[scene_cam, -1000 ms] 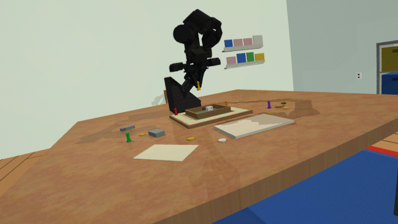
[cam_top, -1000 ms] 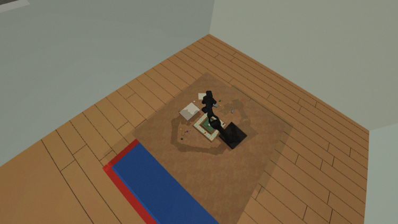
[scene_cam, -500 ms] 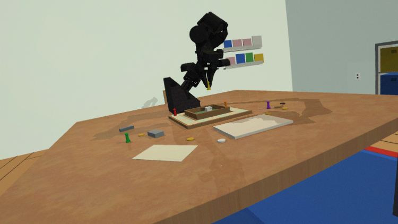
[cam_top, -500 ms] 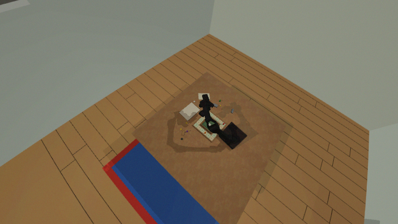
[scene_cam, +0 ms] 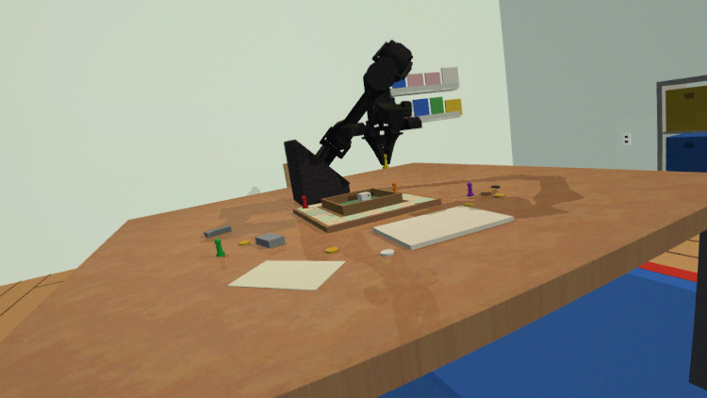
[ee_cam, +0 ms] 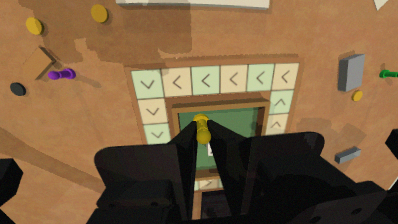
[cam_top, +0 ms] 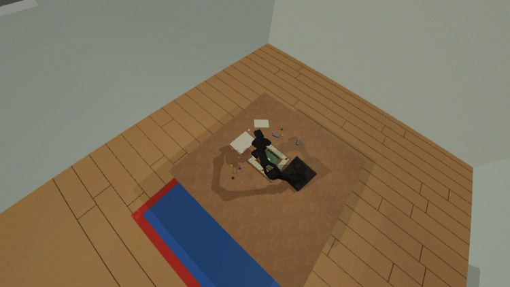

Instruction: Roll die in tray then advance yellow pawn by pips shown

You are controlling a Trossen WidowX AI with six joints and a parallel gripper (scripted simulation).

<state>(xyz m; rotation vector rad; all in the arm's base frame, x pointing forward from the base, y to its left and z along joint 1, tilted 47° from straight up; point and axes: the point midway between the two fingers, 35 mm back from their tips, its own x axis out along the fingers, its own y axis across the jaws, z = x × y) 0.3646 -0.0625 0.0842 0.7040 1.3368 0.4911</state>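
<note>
High above the game board [scene_cam: 366, 213], my gripper [ee_cam: 201, 125] pinches the yellow pawn [ee_cam: 202, 129] between its jaws, hanging over the green-floored tray [scene_cam: 361, 201] where the die [scene_cam: 364, 195] lies. I judge the risk is height: a slip drops the pawn into the tray, disturbing the die, or I misjudge the landing square toward the orange pawn [scene_cam: 304, 201].
</note>
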